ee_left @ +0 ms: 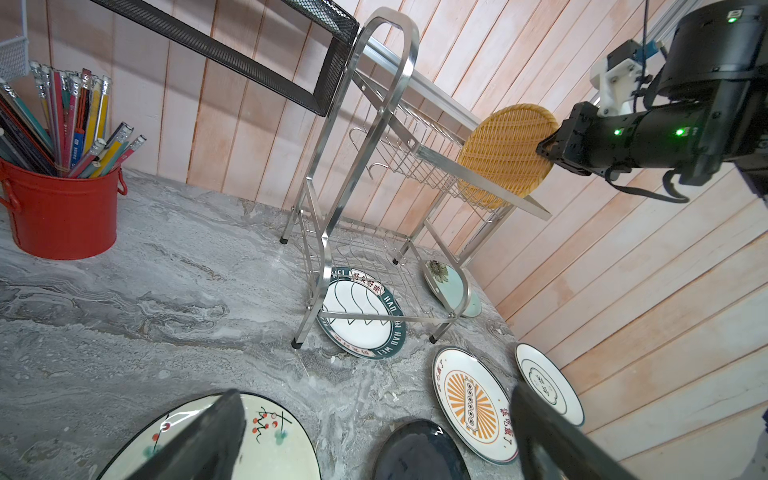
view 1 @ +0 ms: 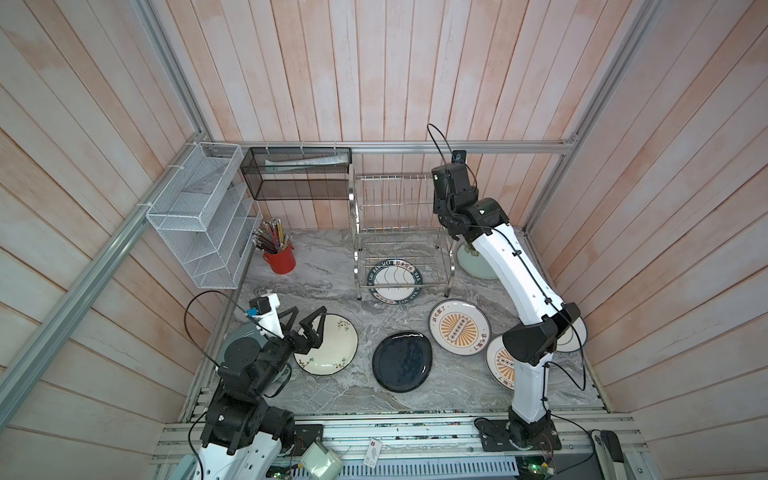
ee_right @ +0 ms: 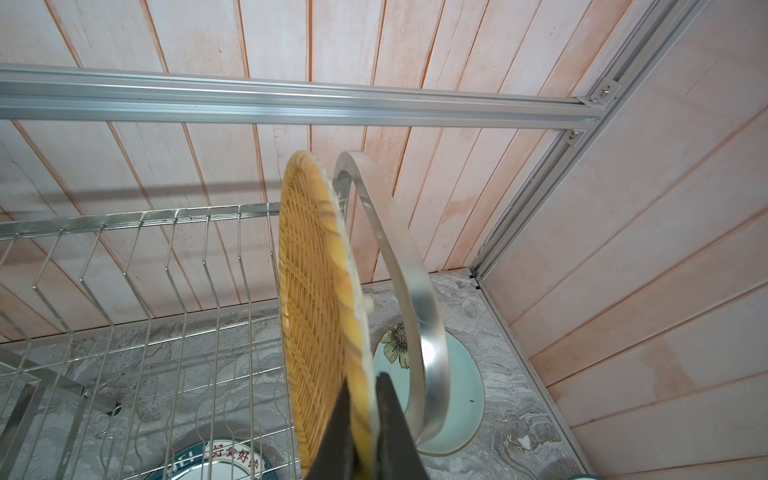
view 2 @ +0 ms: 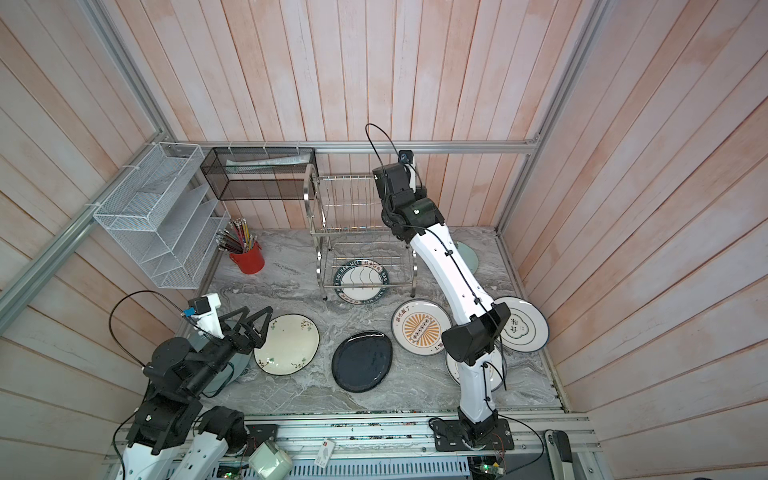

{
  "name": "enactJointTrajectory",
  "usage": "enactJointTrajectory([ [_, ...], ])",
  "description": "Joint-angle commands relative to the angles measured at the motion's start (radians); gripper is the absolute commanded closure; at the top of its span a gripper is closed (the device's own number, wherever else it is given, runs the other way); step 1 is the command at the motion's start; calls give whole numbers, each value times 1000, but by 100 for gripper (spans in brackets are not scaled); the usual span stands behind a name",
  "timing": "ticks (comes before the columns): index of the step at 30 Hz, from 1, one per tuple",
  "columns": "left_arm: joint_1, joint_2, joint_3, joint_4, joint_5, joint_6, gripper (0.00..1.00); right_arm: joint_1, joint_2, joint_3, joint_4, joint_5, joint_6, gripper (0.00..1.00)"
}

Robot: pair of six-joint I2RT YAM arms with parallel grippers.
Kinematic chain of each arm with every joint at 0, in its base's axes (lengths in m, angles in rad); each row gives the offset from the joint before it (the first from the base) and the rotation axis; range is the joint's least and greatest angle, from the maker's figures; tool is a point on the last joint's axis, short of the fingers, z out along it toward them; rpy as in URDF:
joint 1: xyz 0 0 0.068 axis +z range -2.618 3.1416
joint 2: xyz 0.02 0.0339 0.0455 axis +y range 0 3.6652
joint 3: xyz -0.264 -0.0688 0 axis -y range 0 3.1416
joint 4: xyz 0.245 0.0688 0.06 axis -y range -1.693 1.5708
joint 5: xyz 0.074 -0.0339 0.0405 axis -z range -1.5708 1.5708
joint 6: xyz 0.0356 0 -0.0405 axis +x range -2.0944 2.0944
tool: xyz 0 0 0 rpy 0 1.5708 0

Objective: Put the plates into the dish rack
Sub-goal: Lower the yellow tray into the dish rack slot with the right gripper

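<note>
1 yellow woven plate [ee_right: 316, 291], pinched by the right gripper [ee_right: 362, 397], may snag the arch [ee_right: 420, 316] of the dish rack [ee_right: 141, 216]; left gripper [view 1: 308, 312] gapes wide.

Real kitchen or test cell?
Probably a robot test cell dressed as a kitchen counter: grey marble-look tabletop, pink plank walls on aluminium framing, shiny two-tier steel wire dish rack.

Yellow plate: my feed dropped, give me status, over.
Right tool shut on yellow plate, upright at rack's top tier. Left tool open by cream plate. End arch close beside yellow plate.
</note>
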Motion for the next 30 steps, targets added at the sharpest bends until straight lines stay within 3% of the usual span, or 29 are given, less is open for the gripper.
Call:
enactJointTrajectory([
  [1, 6, -11, -12, 10, 21, 19, 0, 5, -33, -30, -50, 7, 13, 87],
  [17, 7, -18, -13, 11, 22, 19, 0, -37, -22, -13, -14, -88, -79, 74],
  [30, 6, -19, -13, 11, 19, 19, 0, -51, -98, -155, 125, -163, -213, 78],
])
